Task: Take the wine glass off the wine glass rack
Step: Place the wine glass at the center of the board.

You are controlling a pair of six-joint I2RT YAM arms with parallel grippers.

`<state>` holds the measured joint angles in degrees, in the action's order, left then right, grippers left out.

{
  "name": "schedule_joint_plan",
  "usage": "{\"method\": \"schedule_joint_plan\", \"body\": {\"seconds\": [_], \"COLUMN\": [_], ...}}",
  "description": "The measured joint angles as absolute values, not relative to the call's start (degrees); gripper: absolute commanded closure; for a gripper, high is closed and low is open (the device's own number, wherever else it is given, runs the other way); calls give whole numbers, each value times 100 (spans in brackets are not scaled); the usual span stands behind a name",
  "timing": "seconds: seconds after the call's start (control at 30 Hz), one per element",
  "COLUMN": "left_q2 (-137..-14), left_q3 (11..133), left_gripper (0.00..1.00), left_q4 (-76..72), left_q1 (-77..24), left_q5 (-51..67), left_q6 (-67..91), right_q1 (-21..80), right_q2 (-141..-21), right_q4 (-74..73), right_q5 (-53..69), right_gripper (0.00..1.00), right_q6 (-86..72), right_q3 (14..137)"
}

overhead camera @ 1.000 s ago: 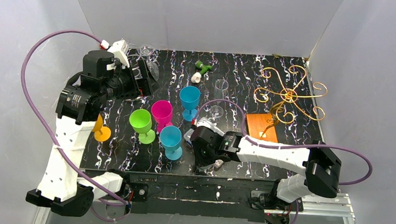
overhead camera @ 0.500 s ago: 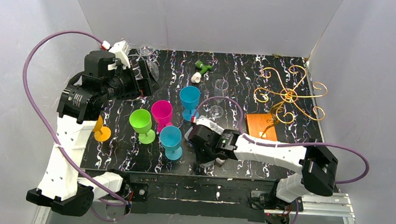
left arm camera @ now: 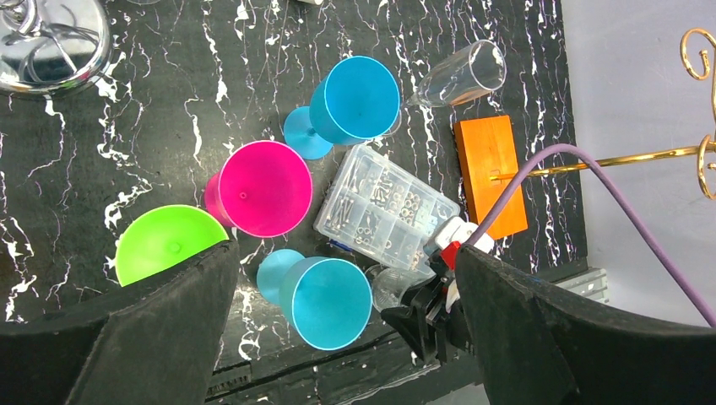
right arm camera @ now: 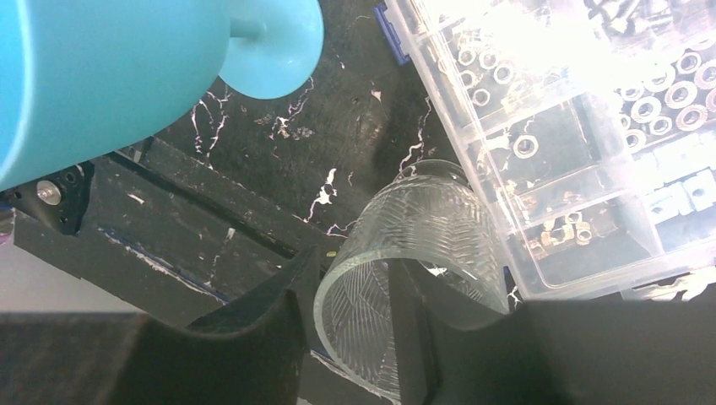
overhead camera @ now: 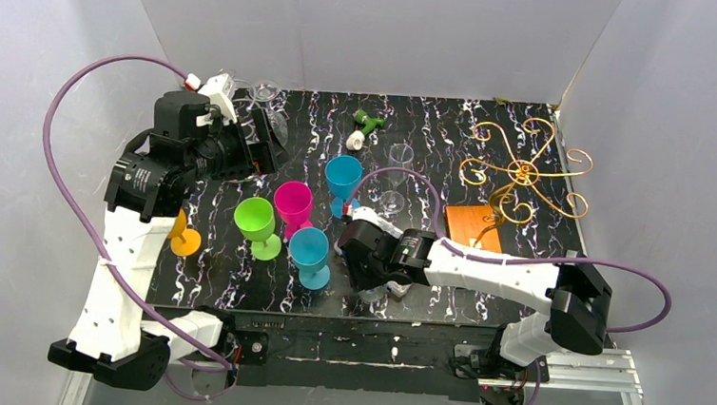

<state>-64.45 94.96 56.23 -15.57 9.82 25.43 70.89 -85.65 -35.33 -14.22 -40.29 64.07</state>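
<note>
Since a second ago the right gripper [right arm camera: 409, 291] has moved slightly up and back. The clear, ribbed wine glass [right arm camera: 422, 224] sits between its fingers beside the clear plastic compartment box [right arm camera: 591, 152], well apart from the golden curled-wire wine glass rack [overhead camera: 526, 171]. I cannot tell whether the fingers pinch it. The left gripper [left arm camera: 344, 251] gapes wide.

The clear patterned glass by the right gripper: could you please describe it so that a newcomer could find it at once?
Start at the near edge of the black marbled table, where the clear plastic compartment box lies. The glass sits just on the box's near side, at the right gripper. Unlike the blue goblet beside it, it is colourless, with a ribbed leaf pattern.
</note>
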Motion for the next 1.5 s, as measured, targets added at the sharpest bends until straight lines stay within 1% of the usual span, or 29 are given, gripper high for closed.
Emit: {"method": "schedule_joint_plan", "body": {"seconds": [0.03,0.1,0.33,0.43,0.5,0.63,0.7,0.83,1.07,1.17,1.3,1.5], "left_q2": [-6445,-6445,-6445,-6451,-6464,-6488,-6488,-6479,-6479,-6471,-6469,-6471], "left_q3": [9496,9496,9463,9443,9443,9435,9417,9351,9223,9220,9220,9220], "left_gripper": [2,2,2,2,2,2,2,2,2,2,2,2], "left_q4": [5623,5623,5621,5623,5621,5618,5621,5612,5618,5614,5614,5614], "left_q1": [-1557,-1557,-1557,-1557,-1557,-1557,-1557,-1557,-1557,-1557,-1557,-1557], "left_q5": [982,982,982,982,982,982,982,982,982,982,980,980], "left_q6": [2539,2532,2510,2508,2508,2508,2508,2508,2506,2506,2506,2504], "right_q1": [7089,7096,7098,7096,7096,7102,7111,7146,7179,7190,7214,7214], "right_q2": [-8565,-8565,-8565,-8565,-8567,-8576,-8591,-8678,-8761,-8761,-8761,-8753], "right_q4": [-3540,-3538,-3594,-3610,-3614,-3612,-3610,-3625,-3745,-3809,-3968,-4200], "right_q5": [-1415,-1374,-1321,-1315,-1315,-1315,-1310,-1315,-1337,-1345,-1417,-1603], "right_gripper": [70,78,90,91,88,80,78,67,56,49,44,38], "right_q6": [-4029,-4045,-4018,-4016,-4014,-4010,-4007,-4001,-3955,-3942,-3913,-3872], "right_q3": [6420,6460,6578,6591,6591,6591,6595,6635,6770,6884,7116,7430]}}
